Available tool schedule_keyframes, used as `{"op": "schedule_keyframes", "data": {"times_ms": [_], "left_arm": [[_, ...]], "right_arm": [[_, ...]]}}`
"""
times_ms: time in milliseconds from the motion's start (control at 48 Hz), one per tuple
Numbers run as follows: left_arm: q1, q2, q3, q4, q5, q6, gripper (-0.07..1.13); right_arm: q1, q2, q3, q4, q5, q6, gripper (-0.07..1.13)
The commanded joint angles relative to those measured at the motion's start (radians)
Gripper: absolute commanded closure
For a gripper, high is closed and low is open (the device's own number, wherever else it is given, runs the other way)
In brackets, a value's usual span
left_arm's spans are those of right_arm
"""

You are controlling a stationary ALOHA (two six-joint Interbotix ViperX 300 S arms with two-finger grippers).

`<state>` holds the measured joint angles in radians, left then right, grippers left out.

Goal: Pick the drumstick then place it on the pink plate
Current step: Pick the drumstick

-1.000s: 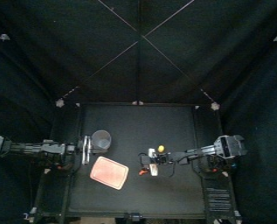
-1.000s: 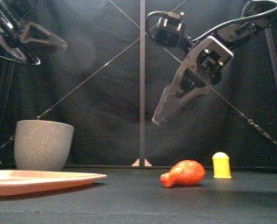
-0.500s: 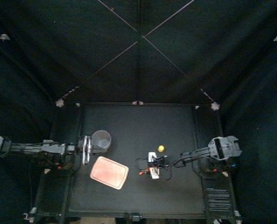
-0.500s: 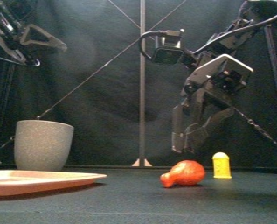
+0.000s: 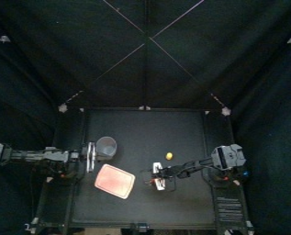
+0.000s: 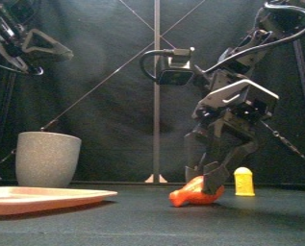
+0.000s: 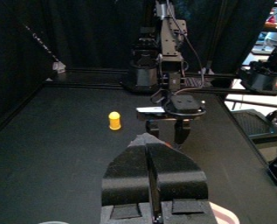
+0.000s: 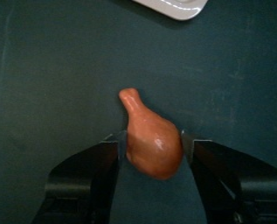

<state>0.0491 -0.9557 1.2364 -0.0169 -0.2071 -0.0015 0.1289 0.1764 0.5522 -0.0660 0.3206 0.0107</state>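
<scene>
Black curtains closed in the small black table (image 5: 141, 128), and the right gripper (image 6: 209, 175) hung low over it, its tips at the surface. Between its two jaws lay the drumstick (image 6: 196, 195), an orange-red toy resting on the tabletop. The right wrist view showed the jaws clasped against either side of the drumstick's thick end, with the thin bone end pointing out ahead of the fingertips toward the pink plate (image 8: 176, 7). That plate lay flat on the table beyond the grasped toy, on the side toward the left arm, well apart from the right gripper. A small yellow toy (image 6: 244, 181) stood upright just behind the right gripper, near it but not touching. A tall grey speckled cup (image 6: 47, 159) stood further off, past the plate's back edge. The left gripper (image 7: 155, 166) rested high at its own side of the table, away from all of these, its jaws pressed together with nothing between them
</scene>
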Motion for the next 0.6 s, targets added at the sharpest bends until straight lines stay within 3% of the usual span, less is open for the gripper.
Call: {"op": "schedule_keyframes", "data": {"times_ms": [21,396,604], "left_arm": [[0.008,0.003,-0.008,-0.006,-0.008,-0.002,0.99],[0.018,0.003,-0.002,-0.015,-0.008,0.0,0.99],[0.018,0.003,-0.002,-0.015,-0.009,0.0,0.99]], "right_arm": [[-0.002,-0.012,-0.018,-0.006,0.008,-0.002,0.19],[-0.002,0.026,-0.02,0.005,0.012,0.009,0.2],[0.002,0.02,-0.021,0.014,0.012,0.011,0.32]]}}
